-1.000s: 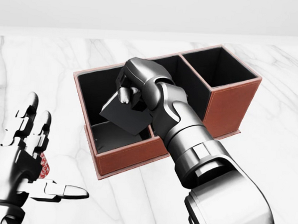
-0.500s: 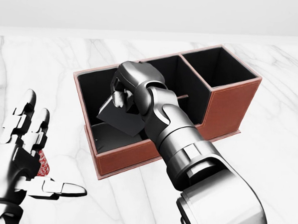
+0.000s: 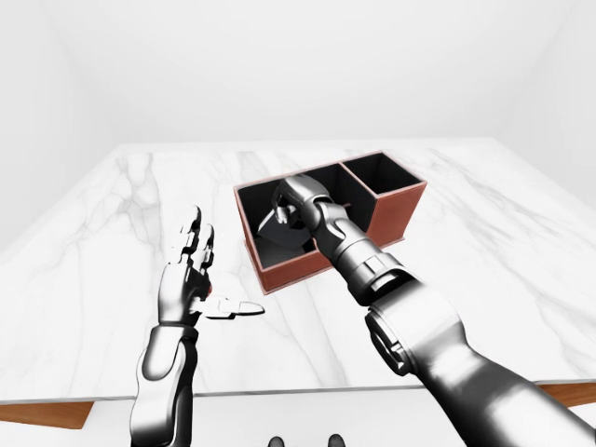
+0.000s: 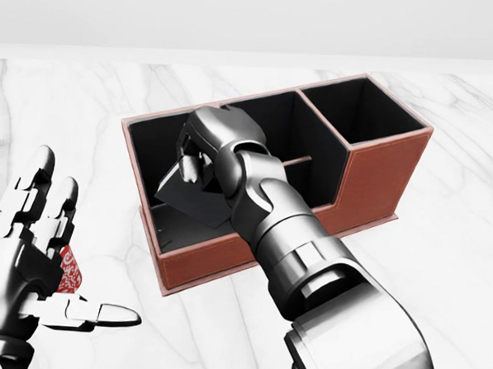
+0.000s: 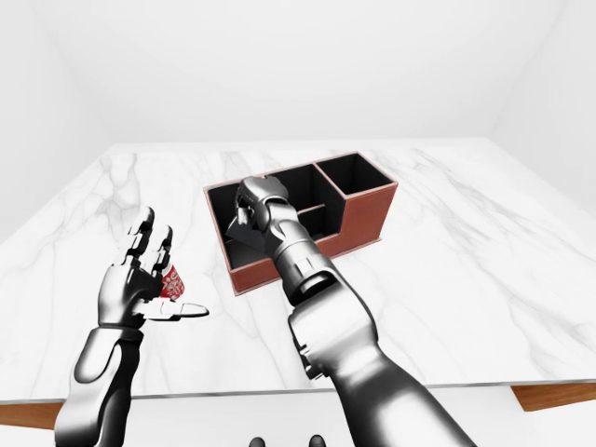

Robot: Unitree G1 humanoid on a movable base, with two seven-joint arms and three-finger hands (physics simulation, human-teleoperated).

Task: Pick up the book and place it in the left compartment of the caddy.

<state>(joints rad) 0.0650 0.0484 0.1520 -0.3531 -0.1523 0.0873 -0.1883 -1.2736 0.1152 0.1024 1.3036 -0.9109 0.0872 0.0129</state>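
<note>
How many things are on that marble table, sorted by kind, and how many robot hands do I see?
Caddies: 1, the brown caddy.
Books: 1, the dark book, tilted inside the caddy's left compartment in the right hand.
Small red patterned things: 1, the red object, partly hidden behind the open left hand; I cannot tell what it is.
Robot hands: 2.
Total: 3 things, 2 hands.

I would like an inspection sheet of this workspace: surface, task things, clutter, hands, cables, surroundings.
Surface: white marble table, wooden edge showing at its bottom corners.
Task things: dark book, tilted, inside the left compartment of the reddish-brown caddy; whether it rests on the bottom cannot be told.
Clutter: small red patterned object behind the left hand.
Hands: right hand closed on the book; left hand open, holding nothing.
Cables: nothing seen.
Surroundings: plain white walls.
</note>
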